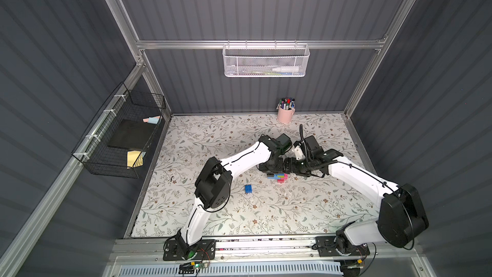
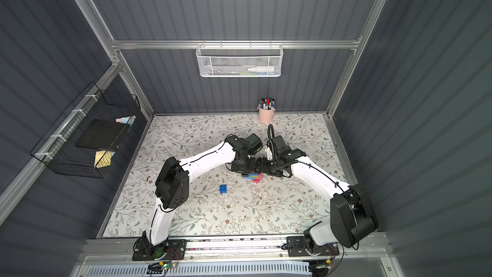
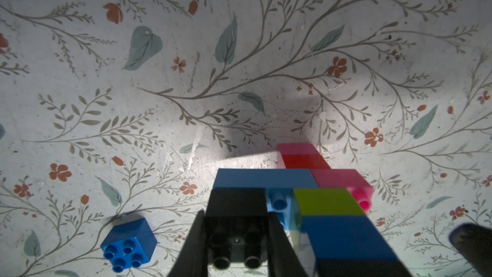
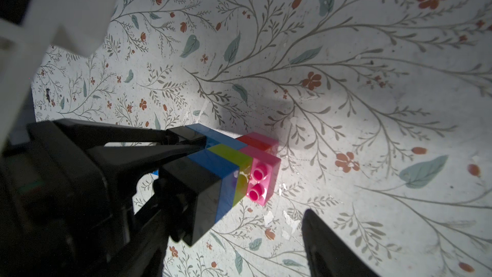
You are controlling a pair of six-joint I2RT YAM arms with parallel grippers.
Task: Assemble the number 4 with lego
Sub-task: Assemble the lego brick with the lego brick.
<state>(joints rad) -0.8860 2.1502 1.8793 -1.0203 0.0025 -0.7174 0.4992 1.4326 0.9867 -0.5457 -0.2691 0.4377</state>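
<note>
Two white arms meet over the middle of the surface (image 1: 234,139), a pale sheet printed with grey twigs, teal leaves and rust flowers, scuffed and flecked where the wrist views look closely. Dark grey ribbed walls (image 1: 53,49) close it in on three sides, edged by an aluminium frame (image 1: 186,44). A white mesh basket (image 1: 266,61) hangs on the rear rail, a black wire basket (image 1: 119,134) on the left wall, and a pink cup (image 1: 285,115) of marker pens (image 1: 287,103) stands at the rear edge.

The number 4 (image 1: 278,177) sits just in front of the two wrists, mid-surface. The left claw (image 3: 235,217) pinches its black brick (image 3: 237,202) from both sides. A loose dark blue brick (image 1: 248,188) lies near it, apart, on the left arm's side.

The right claw (image 4: 239,225) looks spread: one finger (image 4: 327,246) stands clear of the bricks, while the other is lost among black parts in the right wrist view. In both top views the wrists hide the rear of the figure, so its outline cannot be read. The left wrist view cuts off its near end. Whether it rests on the surface or hangs just above it, I cannot tell. Some of what lies in the baskets is too small to make out.
</note>
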